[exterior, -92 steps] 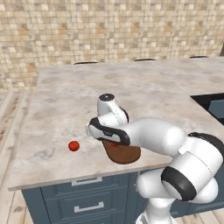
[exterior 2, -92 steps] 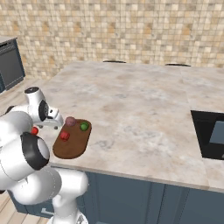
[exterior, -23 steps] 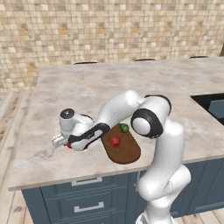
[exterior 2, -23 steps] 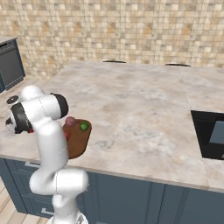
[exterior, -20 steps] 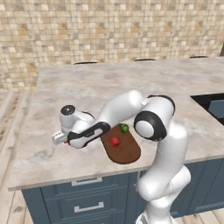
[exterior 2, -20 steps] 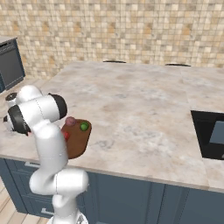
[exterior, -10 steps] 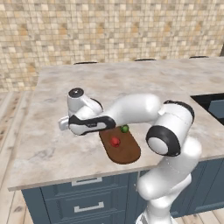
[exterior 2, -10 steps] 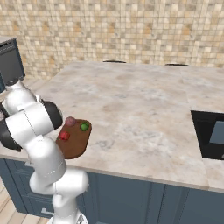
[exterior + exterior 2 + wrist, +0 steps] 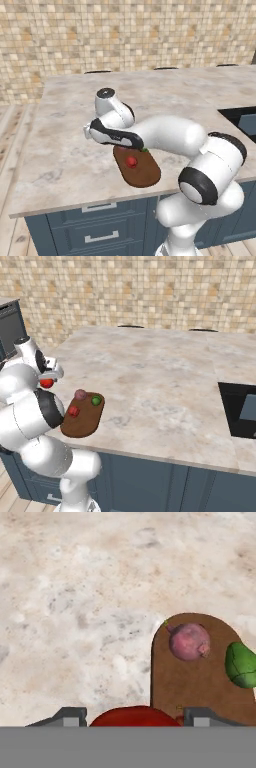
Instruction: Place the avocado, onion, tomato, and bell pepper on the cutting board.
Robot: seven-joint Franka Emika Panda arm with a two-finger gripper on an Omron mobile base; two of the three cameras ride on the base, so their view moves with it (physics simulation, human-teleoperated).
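Observation:
My gripper (image 9: 47,381) is shut on a smooth red tomato (image 9: 46,383), held above the counter just left of the cutting board (image 9: 85,418). In the hand view the tomato (image 9: 134,717) sits between the fingertips (image 9: 70,716), with the board (image 9: 200,684) ahead to the right. On the dark-brown board lie the pinkish onion (image 9: 80,394), the green avocado (image 9: 96,401) and a red bell pepper (image 9: 73,411). The hand view also has the onion (image 9: 189,642) and the avocado (image 9: 242,664). From the left base, my arm covers the board's far end (image 9: 142,172); the pepper (image 9: 131,161) shows.
The marble counter (image 9: 150,381) stretches wide behind and right of the board. A dark sink (image 9: 242,411) is set into it at the far right. The counter's front edge runs close to the board's near end. A tiled wall stands behind.
The gripper, shut on the tomato, has risen off the counter left of the board and swung toward the board's far end. The things on the board have not moved.

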